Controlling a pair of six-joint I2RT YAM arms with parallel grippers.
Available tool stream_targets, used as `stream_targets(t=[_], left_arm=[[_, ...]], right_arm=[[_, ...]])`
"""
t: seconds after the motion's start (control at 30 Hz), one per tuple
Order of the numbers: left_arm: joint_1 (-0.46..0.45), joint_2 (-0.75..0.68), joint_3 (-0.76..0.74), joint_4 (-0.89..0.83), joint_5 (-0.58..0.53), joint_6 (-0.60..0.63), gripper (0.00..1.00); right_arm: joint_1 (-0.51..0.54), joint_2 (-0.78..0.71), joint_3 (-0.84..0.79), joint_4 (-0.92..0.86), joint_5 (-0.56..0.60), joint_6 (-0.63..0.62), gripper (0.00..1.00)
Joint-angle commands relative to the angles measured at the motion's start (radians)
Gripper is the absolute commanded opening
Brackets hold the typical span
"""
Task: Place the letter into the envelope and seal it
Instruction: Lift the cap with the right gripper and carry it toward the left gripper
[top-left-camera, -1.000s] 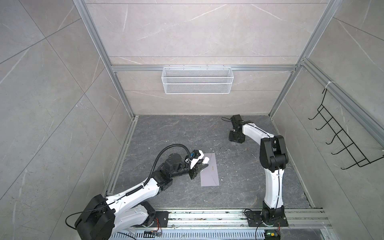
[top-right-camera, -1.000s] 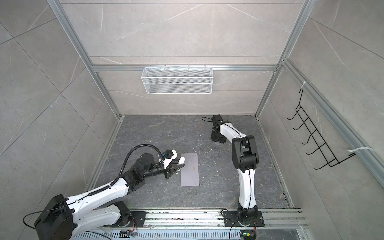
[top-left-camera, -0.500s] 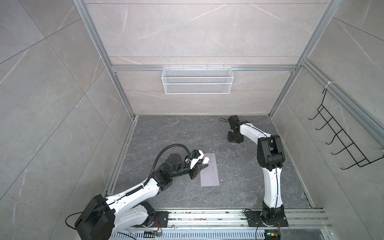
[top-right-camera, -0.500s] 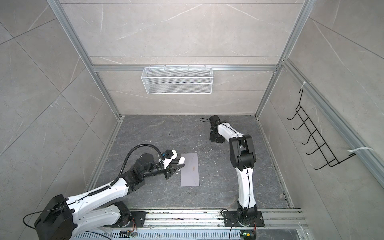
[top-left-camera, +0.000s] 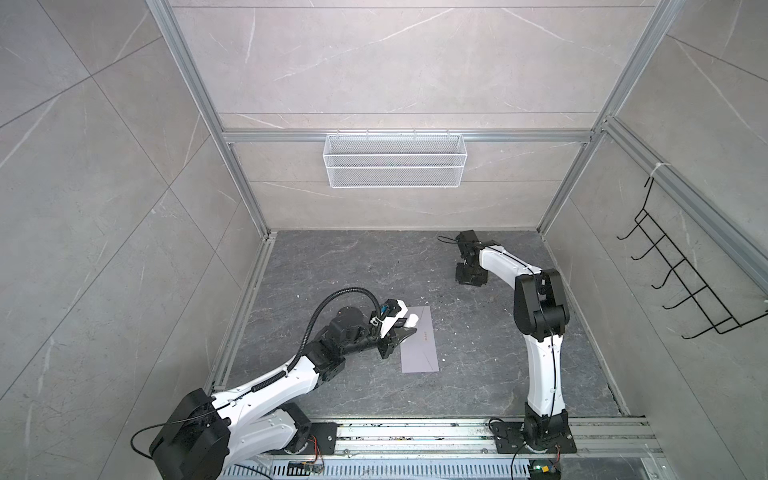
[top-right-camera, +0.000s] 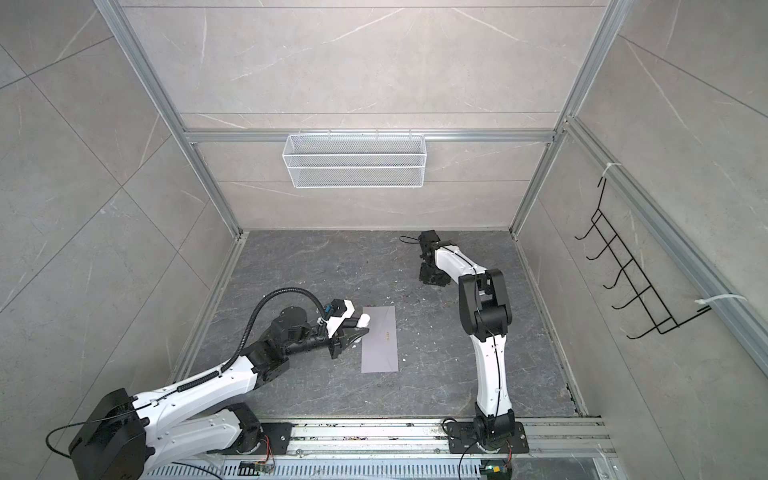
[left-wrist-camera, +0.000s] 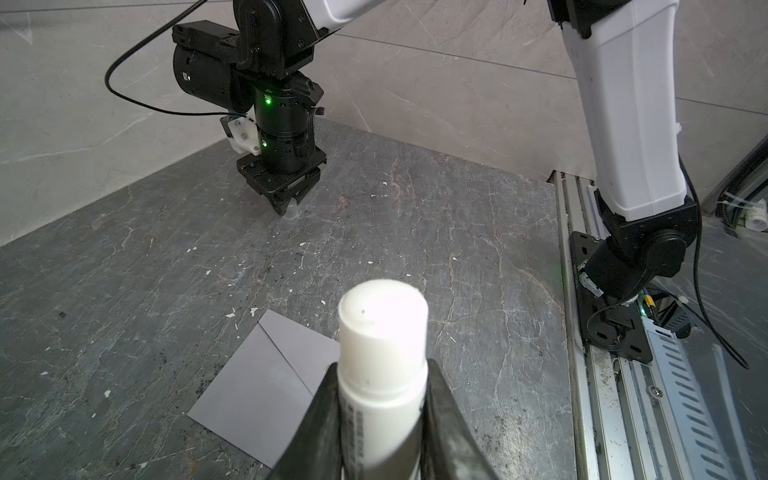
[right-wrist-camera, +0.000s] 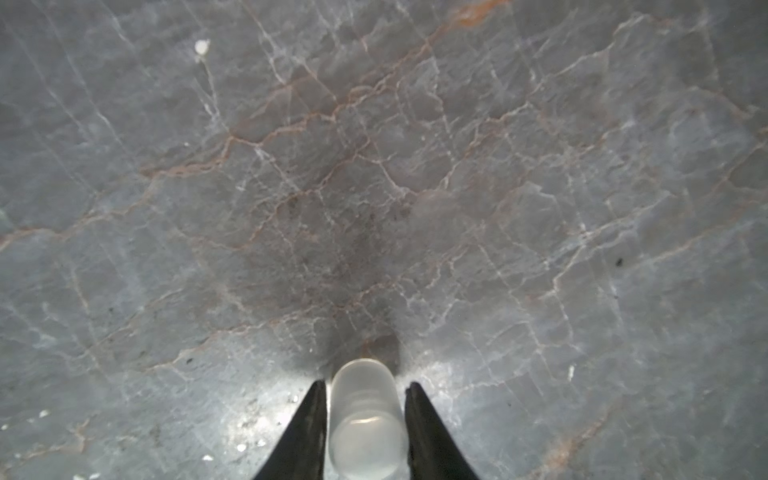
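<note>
On the dark table (top-left-camera: 353, 270) we see the envelope (top-left-camera: 422, 353) lying flat, just beside our left gripper (top-left-camera: 405, 327), which clamps a glue stick (left-wrist-camera: 382, 353). Far back, our right gripper (right-wrist-camera: 365, 383) straddles a clear cap (right-wrist-camera: 363, 428); we cannot tell whether it grips it.

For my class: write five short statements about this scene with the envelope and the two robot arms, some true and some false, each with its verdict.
1. The left claw grips a white glue stick. True.
2. The envelope lies flat on the table. True.
3. The right claw hangs over the envelope. False: it is at the far side of the table, well apart from the envelope.
4. A tan letter lies beside the envelope. False: no letter shows in any view.
5. A small clear cap stands between the right claw's fingers. True.
</note>
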Motion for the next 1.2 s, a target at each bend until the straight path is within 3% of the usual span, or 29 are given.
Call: stream_targets(t=[0.0, 1.17], left_arm=[[-0.003, -0.003, 0.024, 0.049, 0.022, -0.007, 0.0], [-0.003, 0.009, 0.032, 0.047, 0.025, 0.002, 0.0]], right_arm=[[0.009, 0.005, 0.023, -0.029, 0.02, -0.008, 0.39], [0.008, -0.077, -0.016, -0.029, 0.016, -0.007, 0.26]])
